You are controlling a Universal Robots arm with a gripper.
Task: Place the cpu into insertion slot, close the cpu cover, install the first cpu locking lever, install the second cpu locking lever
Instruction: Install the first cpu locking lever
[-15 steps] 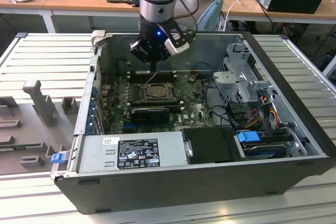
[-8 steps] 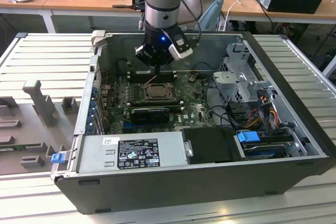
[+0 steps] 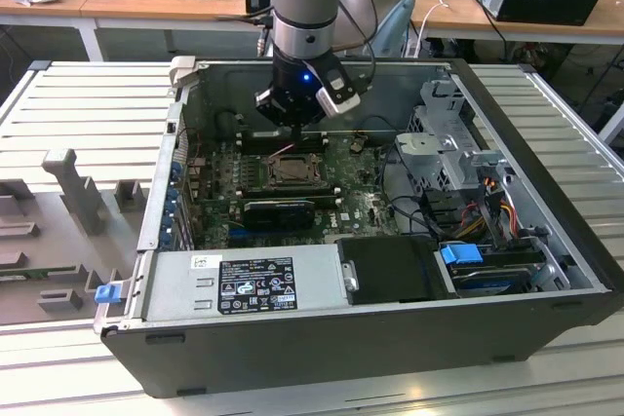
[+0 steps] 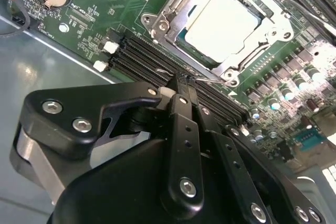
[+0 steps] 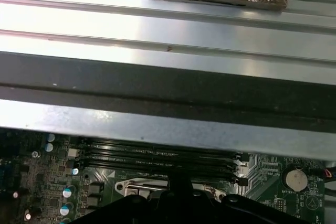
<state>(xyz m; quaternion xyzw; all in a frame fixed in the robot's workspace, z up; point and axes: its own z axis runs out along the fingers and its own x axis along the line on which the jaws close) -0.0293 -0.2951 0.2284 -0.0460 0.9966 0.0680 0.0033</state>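
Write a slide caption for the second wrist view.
The tool close beside the metal cover that frames the chip on the green motherboard.

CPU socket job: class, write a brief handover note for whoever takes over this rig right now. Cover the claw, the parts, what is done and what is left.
Claw: shut, apparently empty, its tip at the socket's edge, right by a wire locking lever.
Cpu: seated in the insertion slot.
Cpu cover: lying flat over it, with the cpu face showing through its window.
Done: cpu placed, cover closed.
Left: the levers. I cannot tell whether either is latched.
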